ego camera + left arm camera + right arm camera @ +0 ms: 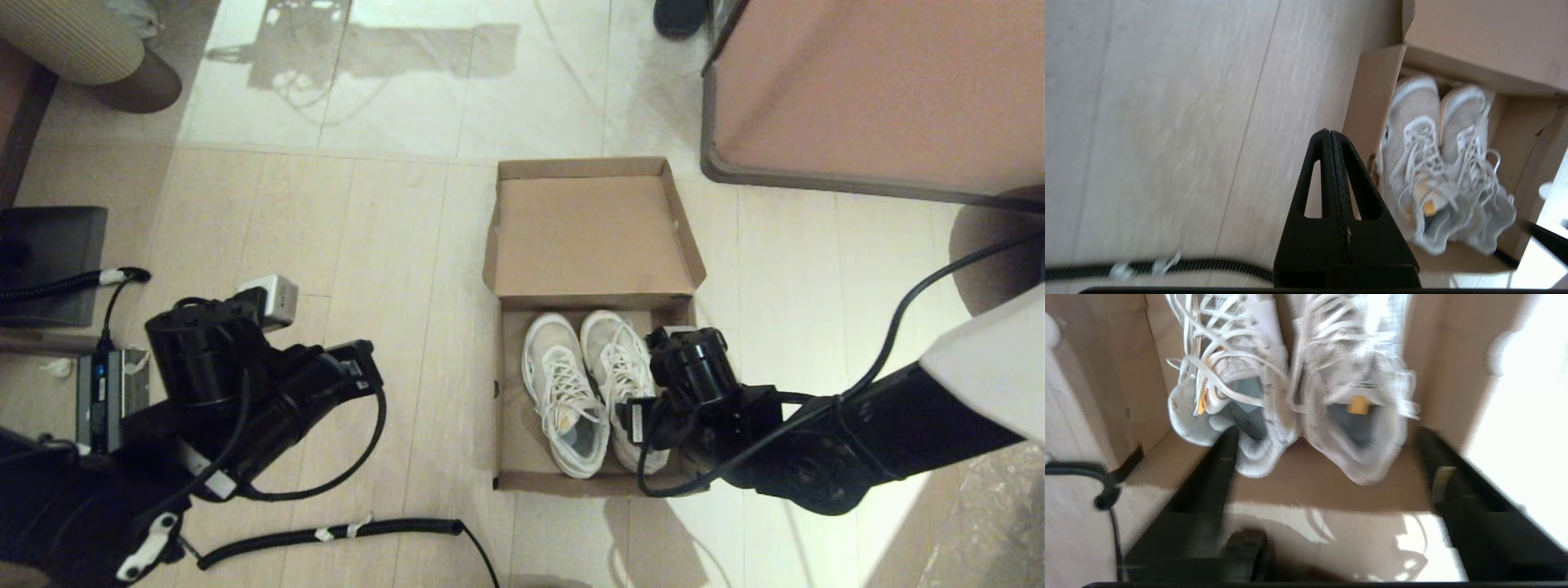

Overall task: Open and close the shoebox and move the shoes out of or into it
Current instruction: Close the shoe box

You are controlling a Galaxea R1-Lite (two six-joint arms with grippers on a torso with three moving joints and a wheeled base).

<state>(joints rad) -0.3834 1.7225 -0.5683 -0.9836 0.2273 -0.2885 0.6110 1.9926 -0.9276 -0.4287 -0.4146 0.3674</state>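
Observation:
The brown shoebox (508, 384) lies open on the floor, its lid (592, 237) folded back flat on the far side. Both white sneakers (571, 392) stand side by side inside, toes toward the lid and heels toward me. My right gripper (1327, 433) hangs open just above the box's near end. One finger (1222, 457) is beside the heel of one sneaker (1229, 375), and the other finger (1439, 473) is near the box wall past the second sneaker (1355, 388). My left gripper (1329, 134) is shut on nothing over bare floor, left of the box (1372, 102).
A large brown cabinet (882, 90) stands at the far right. A dark box (49, 261) and a small device (110, 388) sit at the left, and a coiled cable (326, 535) trails across the near floor. A striped cushion (73, 41) is at the far left.

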